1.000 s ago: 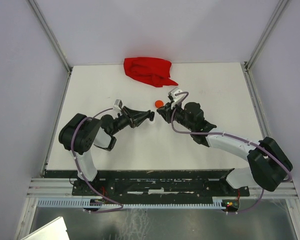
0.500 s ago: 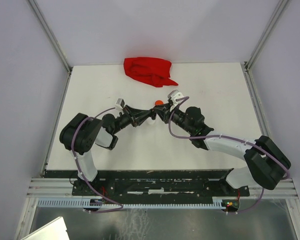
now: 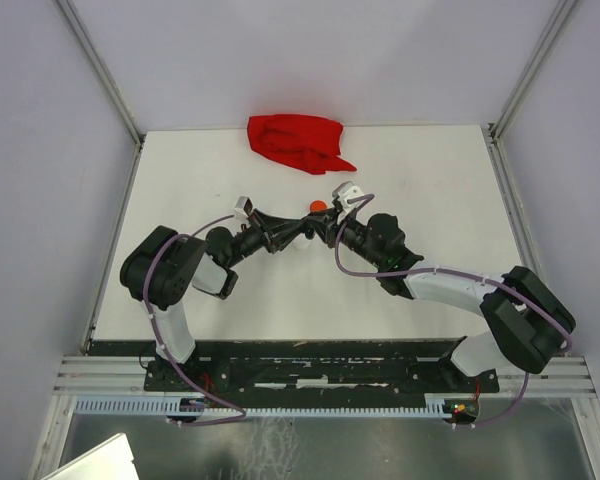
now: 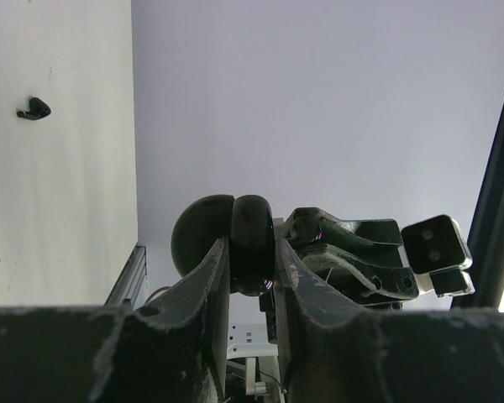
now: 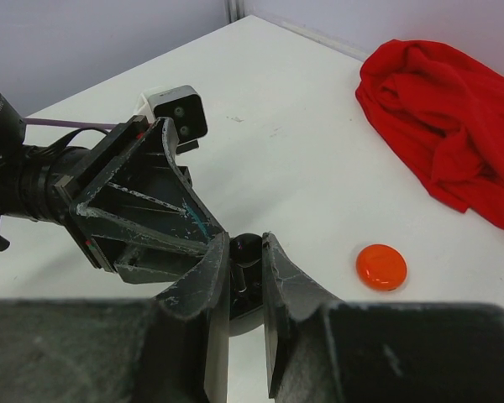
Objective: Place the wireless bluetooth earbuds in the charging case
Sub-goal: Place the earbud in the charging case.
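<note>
My left pincer (image 3: 304,232), clamped on the black round clamshell case (image 4: 250,231), stands nose to nose with my right pincer (image 3: 327,226), so nothing passes between them. Just beyond lies a small orange-red round disc (image 3: 319,207), with a crumpled red cloth (image 3: 298,142) farther back. The white tabletop (image 3: 440,190) lies open on both sides.

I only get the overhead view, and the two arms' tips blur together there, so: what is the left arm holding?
Observer: The left fingers are shut on a black charging case, seen edge-on from the left wrist.
Operator: And the right arm?
Observer: Its wrist view shows the right fingers pinching what looks like a black earbud, beside the left fingers' tips.
Operator: Any other earbuds out?
Observer: One loose black earbud lies on the table, off to the side in the left wrist view.
</note>
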Motion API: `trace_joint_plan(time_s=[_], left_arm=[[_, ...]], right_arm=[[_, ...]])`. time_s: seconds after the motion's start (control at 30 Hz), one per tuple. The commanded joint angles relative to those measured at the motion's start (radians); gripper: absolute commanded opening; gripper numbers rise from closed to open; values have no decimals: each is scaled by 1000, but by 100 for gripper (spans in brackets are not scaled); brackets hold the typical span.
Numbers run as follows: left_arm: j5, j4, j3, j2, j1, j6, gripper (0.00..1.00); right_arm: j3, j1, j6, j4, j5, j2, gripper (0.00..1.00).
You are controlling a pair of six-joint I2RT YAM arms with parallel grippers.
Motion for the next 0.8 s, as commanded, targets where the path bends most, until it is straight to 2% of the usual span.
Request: trace_joint_plan(time_s=[0.0, 0.33, 0.77], left_arm=[[5, 142, 14, -21, -3, -49, 3], [-2, 202, 20, 4, -3, -100, 3], [-6, 203, 24, -1, -3, -109, 3]], right_arm=[[-4, 7, -19, 71, 7, 2, 6], [-10, 6, -29, 69, 8, 9, 6], [-19, 7, -35, 70, 4, 13, 6]])
